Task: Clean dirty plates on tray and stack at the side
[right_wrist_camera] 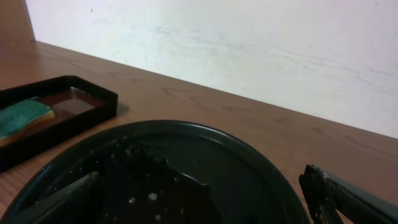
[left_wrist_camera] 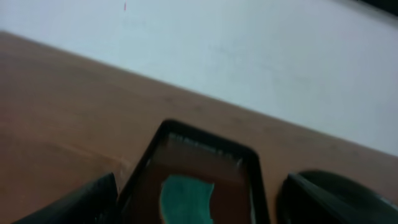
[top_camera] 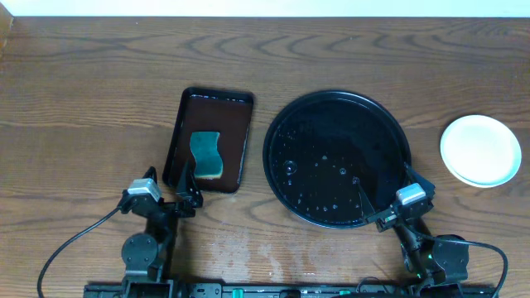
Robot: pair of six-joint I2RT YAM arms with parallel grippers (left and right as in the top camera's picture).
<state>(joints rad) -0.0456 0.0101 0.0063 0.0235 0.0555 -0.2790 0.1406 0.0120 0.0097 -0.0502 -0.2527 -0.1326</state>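
Both sets of jaws were spread wide and holding nothing. The right jaws hung well above the near right rim of the tray, which was bare apart from scattered droplets. The left jaws sat at the near end of the small brown tray, pointing at the teal sponge lying in it. The plates were stacked on the bench just right of the black tray, looking clean white from overhead.
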